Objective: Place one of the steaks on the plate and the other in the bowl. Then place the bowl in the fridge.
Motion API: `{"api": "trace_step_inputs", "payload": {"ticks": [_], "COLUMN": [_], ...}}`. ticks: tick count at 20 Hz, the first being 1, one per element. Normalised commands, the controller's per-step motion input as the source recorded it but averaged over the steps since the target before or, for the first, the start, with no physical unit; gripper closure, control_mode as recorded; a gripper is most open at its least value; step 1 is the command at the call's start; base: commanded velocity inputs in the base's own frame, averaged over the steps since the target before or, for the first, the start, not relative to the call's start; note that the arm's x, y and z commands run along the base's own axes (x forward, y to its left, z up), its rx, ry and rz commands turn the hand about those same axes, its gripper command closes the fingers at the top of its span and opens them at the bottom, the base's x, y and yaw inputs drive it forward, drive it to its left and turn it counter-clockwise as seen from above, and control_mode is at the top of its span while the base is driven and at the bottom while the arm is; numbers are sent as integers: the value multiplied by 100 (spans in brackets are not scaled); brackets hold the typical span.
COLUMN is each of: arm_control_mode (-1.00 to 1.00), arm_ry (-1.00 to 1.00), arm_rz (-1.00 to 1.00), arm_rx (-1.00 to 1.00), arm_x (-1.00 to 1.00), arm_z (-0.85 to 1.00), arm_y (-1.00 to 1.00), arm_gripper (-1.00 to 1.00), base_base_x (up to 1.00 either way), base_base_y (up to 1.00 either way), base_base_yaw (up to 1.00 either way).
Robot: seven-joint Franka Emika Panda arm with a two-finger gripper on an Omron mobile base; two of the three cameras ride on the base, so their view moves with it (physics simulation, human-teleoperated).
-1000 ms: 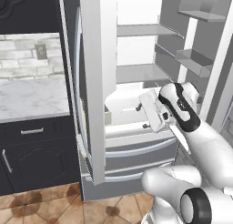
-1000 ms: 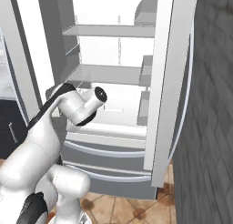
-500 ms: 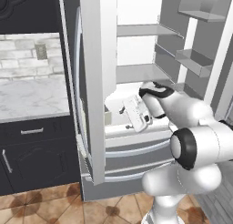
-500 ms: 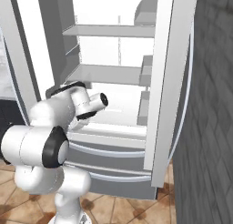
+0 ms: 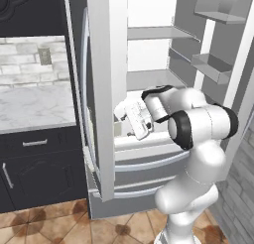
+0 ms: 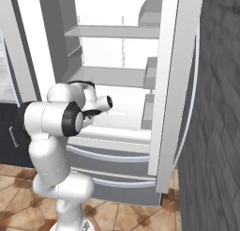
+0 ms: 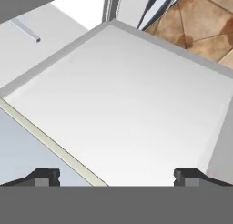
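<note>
In the left base view, we saw our gripper [image 5: 130, 120] at the open fridge [image 5: 149, 89], over the low white shelf [image 5: 144, 138]. A pale round thing [image 5: 120, 109] sat just behind the gripper; we guessed it was the door's white inner lining, but the door edge hid most of it.

In the right base view, our arm [image 6: 70, 117] blocked the hand, so the shelf under it was hard to see.

In the hand view, our fingertips [image 7: 43, 176] stood wide apart, holding nothing, facing the bare inner side of the left fridge door. We could not see the steaks or the plate. We judged the bowl step not yet done; next we should push the left fridge door wider open.
</note>
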Motion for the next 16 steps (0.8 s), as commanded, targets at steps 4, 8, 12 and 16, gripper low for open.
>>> {"api": "trace_step_inputs", "payload": {"ticks": [4, 8, 12, 16], "arm_control_mode": [-100, -100, -100, -100], "arm_ry": [0, 0, 1, 1], "arm_rz": [-3, -4, -6, -6], "arm_rx": [0, 0, 0, 0], "arm_x": [2, 0, -6, -9], "arm_z": [-1, 0, 0, -2], "arm_y": [71, 75, 76, 73], "arm_gripper": [-100, -100, -100, -100], "base_base_x": [0, 0, 0, 0], "base_base_y": [0, 0, 0, 0], "base_base_yaw": [0, 0, 0, 0]}}
